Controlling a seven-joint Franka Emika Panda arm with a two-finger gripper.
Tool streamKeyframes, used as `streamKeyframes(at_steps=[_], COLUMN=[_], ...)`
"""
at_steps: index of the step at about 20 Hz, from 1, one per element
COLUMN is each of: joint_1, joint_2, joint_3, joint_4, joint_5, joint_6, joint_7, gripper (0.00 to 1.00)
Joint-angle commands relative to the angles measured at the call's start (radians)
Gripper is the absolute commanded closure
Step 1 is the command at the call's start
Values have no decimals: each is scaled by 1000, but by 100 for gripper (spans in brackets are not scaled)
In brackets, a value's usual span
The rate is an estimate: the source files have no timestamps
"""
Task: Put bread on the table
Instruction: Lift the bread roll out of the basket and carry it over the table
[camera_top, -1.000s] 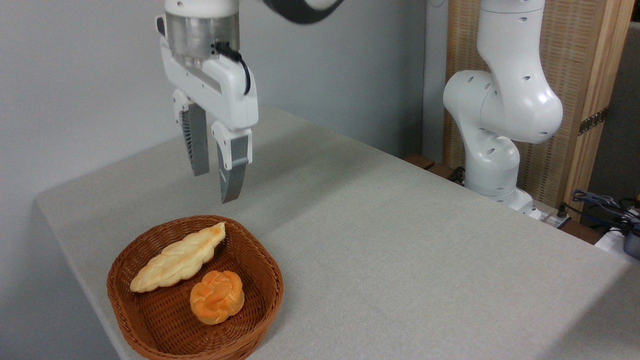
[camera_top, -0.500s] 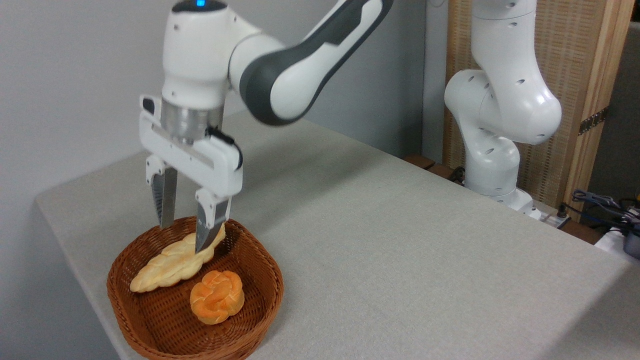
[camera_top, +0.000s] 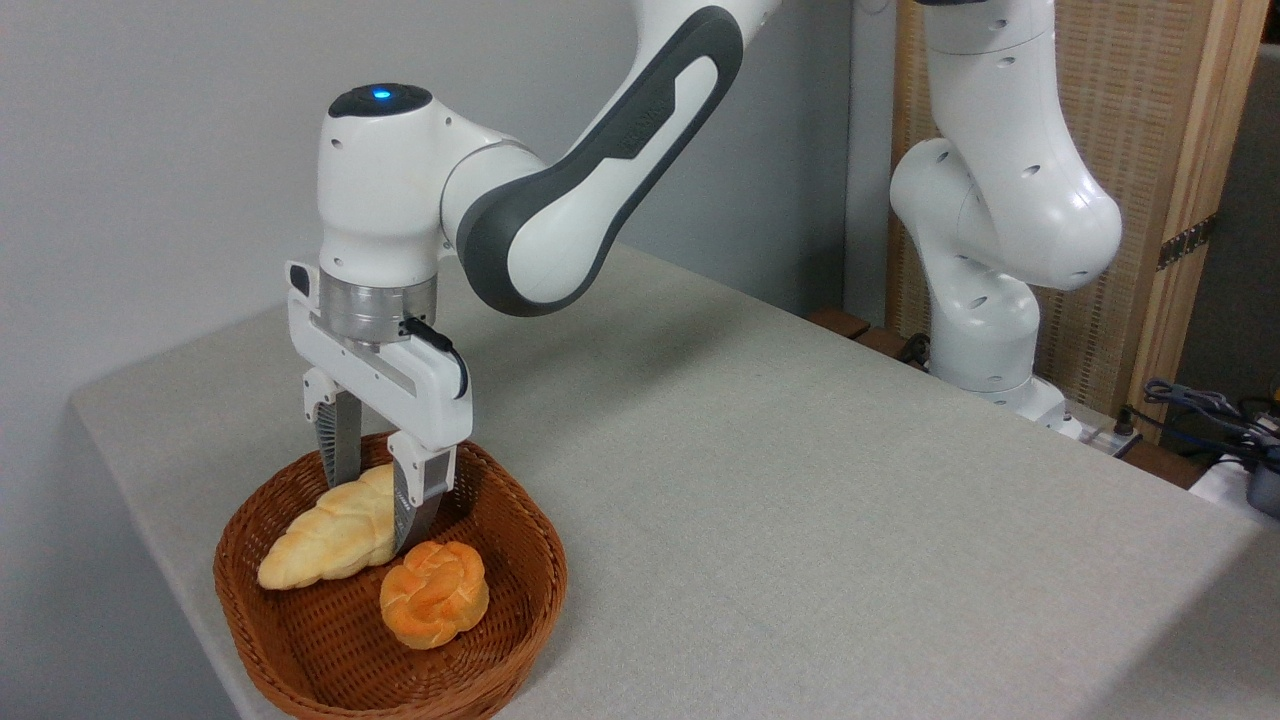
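The gripper (camera_top: 375, 505) is lowered into the wicker basket (camera_top: 520, 610), its jaws parted and straddling the bread (camera_top: 325, 535) across the loaf's upper-right portion. One finger stands on the far side of the loaf, the other on the near side, its tip reaching down past the crust toward the basket floor. Whether the pads already press the crust cannot be told; the jaws read as spread about the loaf, not clamped on it. The bread lies inside the basket, directly between and below the fingers, its free pointed end trailing to the lower left of the gripper. The round bun (camera_top: 434, 594) sits just below and to the right of the near finger, close to its tip but apparently apart from it. The table (camera_top: 800, 480) extends bare to the right of the gripper.

Risks, as judged from this pose: the hold falls off-centre, toward one end, so the long loaf may droop or pivot out on lifting. The near fingertip could nudge the bun or catch in the weave if it travels lower, dragging the basket along. A hard squeeze may dent the soft crust; a light one may let it slip.
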Motion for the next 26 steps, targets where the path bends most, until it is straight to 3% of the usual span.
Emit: streamKeyframes(at_steps=[1, 4, 13, 19, 21, 26], joint_1=[-4, -3, -1, 2, 0, -1], joint_2=[-4, -6, -35, -99, -144, -274], joint_3=[3, 4, 18, 37, 57, 55], joint_4=[3, 3, 15, 128, 139, 119], joint_5=[12, 12, 11, -9, -54, -63], joint_6=[18, 17, -20, -276, -354, -746], joint_7=[0, 1, 0, 47, 101, 309], gripper=[62, 70, 71, 70, 70, 63])
